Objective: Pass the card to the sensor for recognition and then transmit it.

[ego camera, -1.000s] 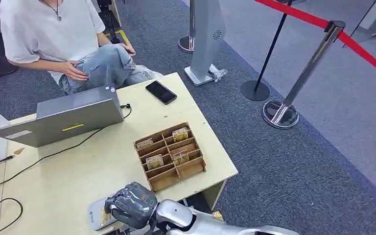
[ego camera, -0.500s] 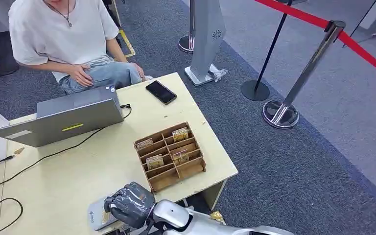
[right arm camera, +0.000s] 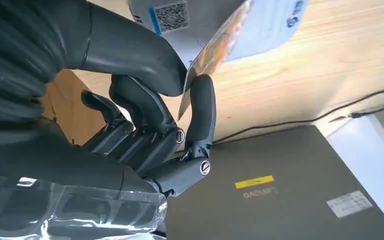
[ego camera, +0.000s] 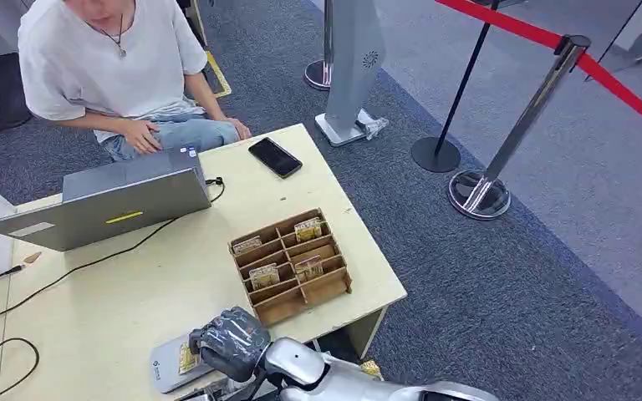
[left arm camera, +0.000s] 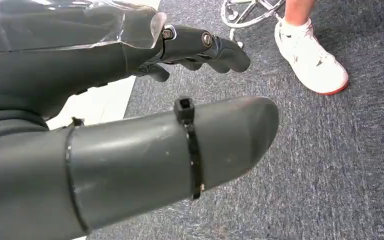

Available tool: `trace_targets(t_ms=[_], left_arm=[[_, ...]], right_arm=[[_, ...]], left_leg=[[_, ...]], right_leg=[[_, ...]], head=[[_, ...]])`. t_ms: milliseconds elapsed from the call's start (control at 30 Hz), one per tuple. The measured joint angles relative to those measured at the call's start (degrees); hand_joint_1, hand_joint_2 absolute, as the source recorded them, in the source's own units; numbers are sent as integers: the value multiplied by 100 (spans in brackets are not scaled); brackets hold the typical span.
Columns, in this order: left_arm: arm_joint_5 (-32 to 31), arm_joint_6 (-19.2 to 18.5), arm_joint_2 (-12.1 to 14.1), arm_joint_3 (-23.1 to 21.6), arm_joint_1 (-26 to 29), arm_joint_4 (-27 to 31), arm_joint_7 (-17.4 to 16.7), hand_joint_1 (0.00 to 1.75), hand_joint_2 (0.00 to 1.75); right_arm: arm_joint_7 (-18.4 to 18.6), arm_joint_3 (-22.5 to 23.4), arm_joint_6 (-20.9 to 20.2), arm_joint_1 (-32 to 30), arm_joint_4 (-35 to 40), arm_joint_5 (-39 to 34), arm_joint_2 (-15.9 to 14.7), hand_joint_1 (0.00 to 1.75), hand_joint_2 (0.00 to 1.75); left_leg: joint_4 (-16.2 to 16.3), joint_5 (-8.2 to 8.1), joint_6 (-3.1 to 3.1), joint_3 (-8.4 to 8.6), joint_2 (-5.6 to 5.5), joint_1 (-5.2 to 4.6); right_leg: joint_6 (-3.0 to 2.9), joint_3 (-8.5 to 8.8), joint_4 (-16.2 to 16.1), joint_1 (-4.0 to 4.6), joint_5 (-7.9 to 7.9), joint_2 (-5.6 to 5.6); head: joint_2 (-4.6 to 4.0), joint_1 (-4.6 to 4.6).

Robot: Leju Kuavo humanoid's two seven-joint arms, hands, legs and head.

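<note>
My right hand [ego camera: 227, 341] hangs over the near table edge and pinches a card [ego camera: 187, 357] between thumb and a finger. The right wrist view shows the same card [right arm camera: 215, 47] edge-on, orange and patterned, lying against the white-and-blue sensor pad [right arm camera: 260, 25]. That sensor [ego camera: 165, 368] is a flat grey device at the table's front edge, partly under my hand. My left hand [left arm camera: 190, 75] hangs over grey carpet with fingers apart and nothing in them.
A wooden card tray [ego camera: 291, 266] with several cards stands right of my hand. A grey laptop [ego camera: 109, 200] with a cable sits at the back left, a black phone [ego camera: 274, 156] behind the tray. A person [ego camera: 109, 67] sits across the table. Stanchions [ego camera: 501, 159] stand right.
My right hand has shifted slightly right over the sensor, and the card shows more on the pad. The person across has leaned forward and lowered a knee.
</note>
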State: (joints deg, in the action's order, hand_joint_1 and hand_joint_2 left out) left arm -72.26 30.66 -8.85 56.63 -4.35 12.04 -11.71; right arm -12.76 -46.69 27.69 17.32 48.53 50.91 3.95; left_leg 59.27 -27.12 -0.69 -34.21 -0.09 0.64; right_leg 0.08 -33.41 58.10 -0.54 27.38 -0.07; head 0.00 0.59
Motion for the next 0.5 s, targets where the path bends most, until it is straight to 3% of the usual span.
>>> trace_targets(t_ms=[500], left_arm=[[-44, 0, 0, -9, 0, 0, 0, 0, 0]], right_arm=[[-13, 61, 55, 58, -379, 30, 57, 175, 175]], left_leg=[[0, 0, 0, 0, 0, 0]], right_leg=[[0, 0, 0, 0, 0, 0]], head=[[0, 0]])
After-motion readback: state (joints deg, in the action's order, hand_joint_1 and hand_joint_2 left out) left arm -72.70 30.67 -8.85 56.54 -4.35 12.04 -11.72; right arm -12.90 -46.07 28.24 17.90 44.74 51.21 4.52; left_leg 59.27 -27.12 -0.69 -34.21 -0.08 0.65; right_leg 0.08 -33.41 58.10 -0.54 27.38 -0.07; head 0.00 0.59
